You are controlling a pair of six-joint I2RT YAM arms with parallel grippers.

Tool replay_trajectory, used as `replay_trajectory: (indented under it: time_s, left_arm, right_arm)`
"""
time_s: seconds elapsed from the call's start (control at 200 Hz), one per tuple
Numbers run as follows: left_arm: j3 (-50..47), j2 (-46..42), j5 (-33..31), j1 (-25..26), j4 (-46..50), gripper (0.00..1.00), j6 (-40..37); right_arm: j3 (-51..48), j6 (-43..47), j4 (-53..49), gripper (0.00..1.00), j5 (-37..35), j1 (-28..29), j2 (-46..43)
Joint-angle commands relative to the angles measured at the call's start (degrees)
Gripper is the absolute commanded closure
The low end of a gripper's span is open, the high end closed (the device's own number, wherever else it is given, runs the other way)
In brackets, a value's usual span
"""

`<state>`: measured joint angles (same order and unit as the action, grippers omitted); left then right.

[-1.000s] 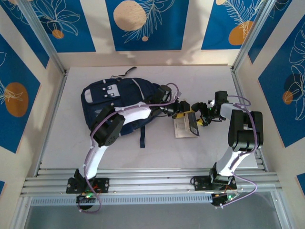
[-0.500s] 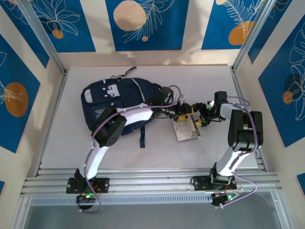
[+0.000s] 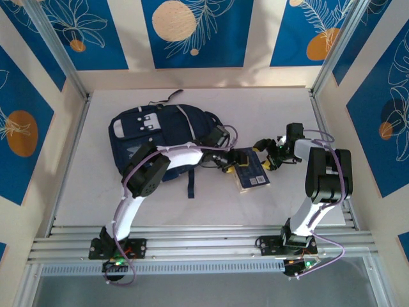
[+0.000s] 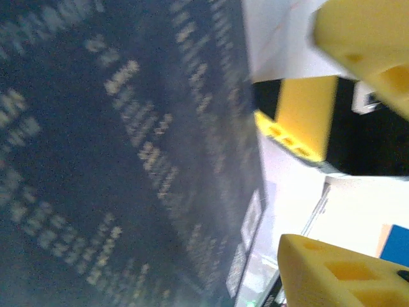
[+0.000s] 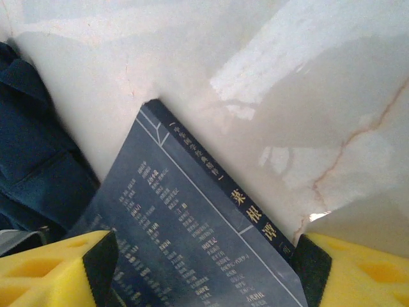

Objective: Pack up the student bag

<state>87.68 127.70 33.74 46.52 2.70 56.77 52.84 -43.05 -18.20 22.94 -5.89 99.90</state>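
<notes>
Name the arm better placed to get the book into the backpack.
Left, probably: the left gripper sits at the edge of the book nearest the student bag; the right gripper stands on the far side, away from it.

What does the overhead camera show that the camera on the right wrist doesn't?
Overhead view adds: the left arm and right arm from base to wrist, the left gripper at the near-left side of the book, the whole backpack, and the blue-patterned walls.

Right wrist view adds: gold lettering down the book's spine, rows of small print on its cover, and reddish veins in the pale table.

Both share: the dark-blue book, part of the backpack beside it, the table, and the right gripper at the book.
</notes>
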Motion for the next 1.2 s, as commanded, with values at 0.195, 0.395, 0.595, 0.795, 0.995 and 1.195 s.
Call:
replay_trajectory:
  time_s: [0.195,0.395,0.595,0.795,0.995,1.195]
  left_arm:
    - [-1.33,-3.83,0.16,-0.38,2.25,0.57,-3.61]
    - [0.77,-3.35,0.63,-0.49,2.61,0.83,-3.63]
    - [1.0,-8.25,0.65,-1.43,6.62,1.0,-8.16]
    - [0.46,-18.15,2.12,-1.72,12.69,1.0,-15.88]
    - [0.23,-29.4,3.11,-1.7,21.63,1.0,-24.85]
    - [0.51,-40.29,2.63,-2.18,28.92,1.0,-31.65]
  right_arm:
    - [-1.6,-0.63,-2.79,0.26,1.58,3.09,0.21]
    - [-0.99,-0.46,-4.59,0.27,0.15,3.82,-0.98]
    - [0.14,0.07,-12.27,0.2,-9.3,4.31,-10.68]
    - [-0.74,0.99,-15.69,0.12,-13.37,4.78,-27.51]
    - [-7.11,1.96,-5.66,0.16,-5.23,6.34,-46.05]
    - [-10.05,0.54,3.63,0.15,9.92,7.75,-56.04]
